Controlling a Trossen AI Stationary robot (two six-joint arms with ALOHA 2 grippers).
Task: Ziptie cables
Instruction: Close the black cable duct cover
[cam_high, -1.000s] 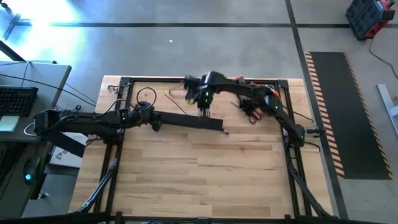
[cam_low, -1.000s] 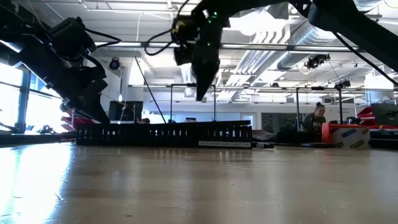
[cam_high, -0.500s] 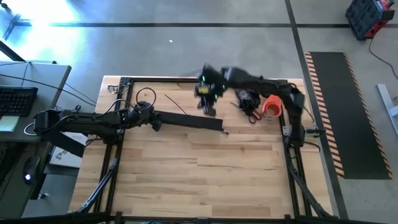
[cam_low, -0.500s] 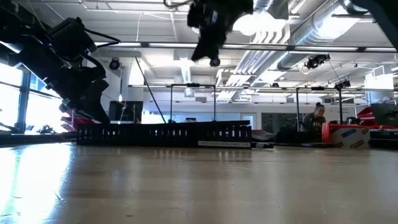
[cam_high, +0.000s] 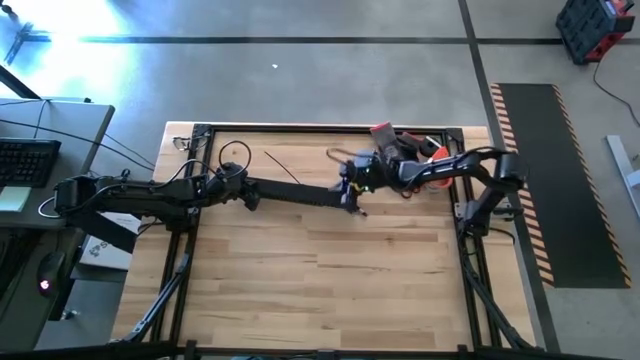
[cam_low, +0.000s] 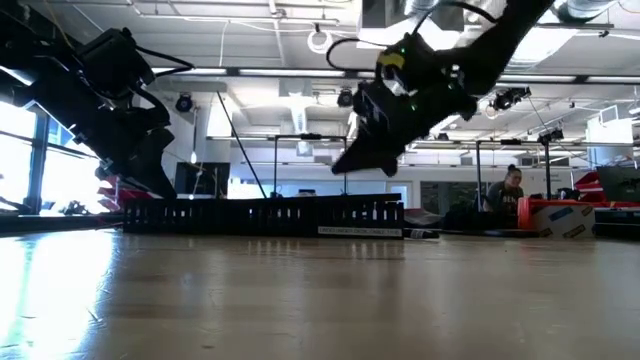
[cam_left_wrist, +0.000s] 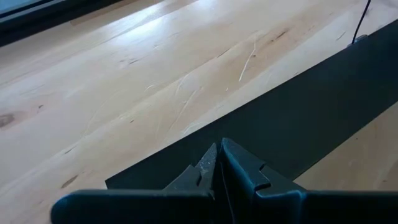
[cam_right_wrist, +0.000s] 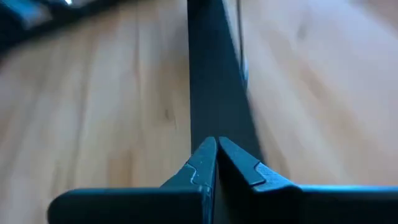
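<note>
- The left gripper (cam_high: 247, 195) sits low at the left end of the long black slotted duct (cam_high: 300, 193); in its wrist view the fingers (cam_left_wrist: 239, 171) are pressed together over a flat black surface, with nothing seen between them.
- The right gripper (cam_high: 347, 190) hangs over the duct's right end. From table height it (cam_low: 345, 163) is tilted and clear above the duct (cam_low: 265, 214), not touching.
- Its own camera shows the fingertips (cam_right_wrist: 205, 158) closed tip to tip, looking along a long dark strip (cam_right_wrist: 214, 74) on the wooden table (cam_right_wrist: 93, 112).
- The cables are hard to place: a thin pale line (cam_high: 338, 152) at the back of the table, behind the right arm, may be them, but I can't be sure.
- Near the right arm's elbow lie an orange item (cam_high: 435, 170) and a red one (cam_high: 382, 132).
- A person (cam_low: 508, 192) sits far back in the room.
</note>
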